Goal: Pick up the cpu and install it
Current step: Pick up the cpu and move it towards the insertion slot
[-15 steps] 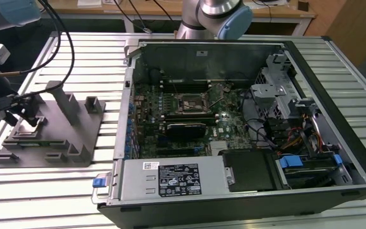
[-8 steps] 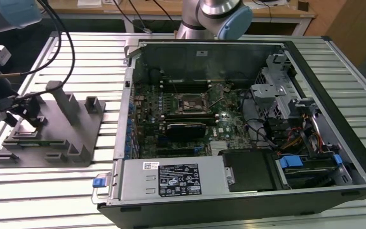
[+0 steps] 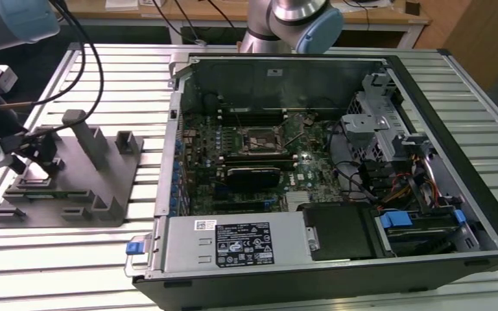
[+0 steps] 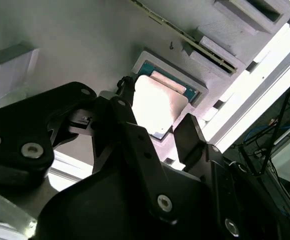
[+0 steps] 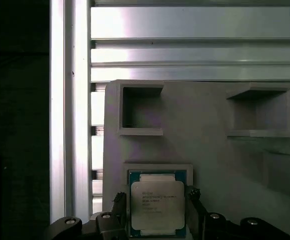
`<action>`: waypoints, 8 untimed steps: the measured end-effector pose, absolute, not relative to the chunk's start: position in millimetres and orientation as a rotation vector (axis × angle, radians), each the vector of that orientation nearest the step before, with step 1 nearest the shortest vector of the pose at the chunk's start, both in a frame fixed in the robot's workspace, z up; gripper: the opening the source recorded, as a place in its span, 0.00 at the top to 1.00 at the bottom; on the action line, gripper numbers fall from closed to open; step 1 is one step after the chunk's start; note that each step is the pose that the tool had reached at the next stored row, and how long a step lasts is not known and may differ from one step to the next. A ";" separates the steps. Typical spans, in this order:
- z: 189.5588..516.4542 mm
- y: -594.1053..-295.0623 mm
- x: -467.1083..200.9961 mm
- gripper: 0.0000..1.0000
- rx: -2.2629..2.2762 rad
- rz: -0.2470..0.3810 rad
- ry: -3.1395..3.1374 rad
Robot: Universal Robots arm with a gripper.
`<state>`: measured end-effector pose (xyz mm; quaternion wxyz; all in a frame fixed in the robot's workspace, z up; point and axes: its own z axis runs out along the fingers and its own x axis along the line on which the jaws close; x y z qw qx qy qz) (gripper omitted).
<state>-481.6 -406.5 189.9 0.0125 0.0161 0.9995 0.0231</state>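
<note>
Cpu [image 5: 157, 207] lies flat in a recess of the grey block [image 3: 115, 178], lower left in the exterior view; my jaws stand open astride it, one each side, gripping nothing.

Exterior view high, wide; both wrist views close over the cpu [image 5: 157, 207] [image 4: 157, 107]

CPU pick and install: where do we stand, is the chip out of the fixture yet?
Nothing is finished yet. The cpu lies flat in its pocket of the grey fixture block. In hand: the gripper straddles it, open, a finger on each side, not clamped. Left: the grasp, the lift and seating it in the motherboard socket inside the open computer case.
</note>
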 end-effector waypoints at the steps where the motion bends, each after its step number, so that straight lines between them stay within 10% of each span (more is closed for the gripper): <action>1: 189.7 -406.2 -481.5 0.41 0.038 0.072 3.116; 8: 187.5 -405.7 -481.6 0.41 -0.017 0.072 3.117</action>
